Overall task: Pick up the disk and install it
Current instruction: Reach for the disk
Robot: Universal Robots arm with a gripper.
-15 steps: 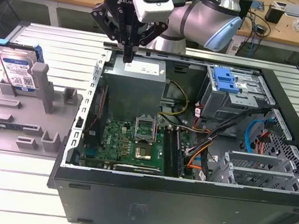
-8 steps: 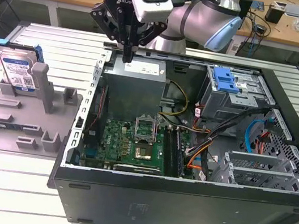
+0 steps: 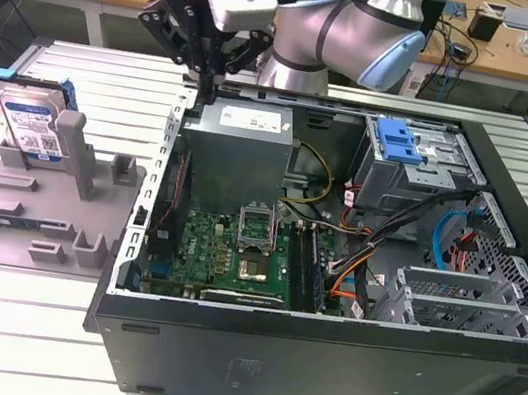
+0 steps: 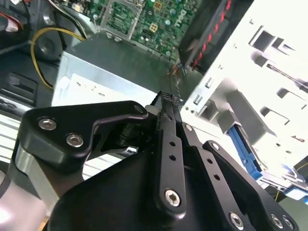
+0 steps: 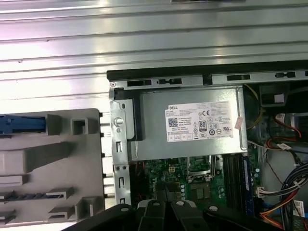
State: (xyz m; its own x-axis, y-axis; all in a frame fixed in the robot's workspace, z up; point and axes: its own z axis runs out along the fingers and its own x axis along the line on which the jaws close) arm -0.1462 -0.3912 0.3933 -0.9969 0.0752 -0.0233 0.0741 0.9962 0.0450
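The disk [image 3: 31,123], a silver-grey drive with a white-and-blue label in a blue carrier, leans on a grey fixture [image 3: 34,210] at the exterior view's left, outside the computer case. The blue edge of its carrier [image 5: 21,124] shows in the first wrist view. My gripper [image 3: 205,84] hangs above the case's back corner by the power supply [image 3: 238,142], to the right of the disk and apart from it. In the second wrist view the gripper [image 4: 167,101] has its fingers pressed together with nothing between them.
The open computer case [image 3: 319,354] lies on a slatted metal table [image 3: 93,68]. Inside are the motherboard [image 3: 224,252], cable bundles [image 3: 379,237] and a metal drive cage with a blue latch piece [image 3: 400,139]. Benches with clutter stand behind.
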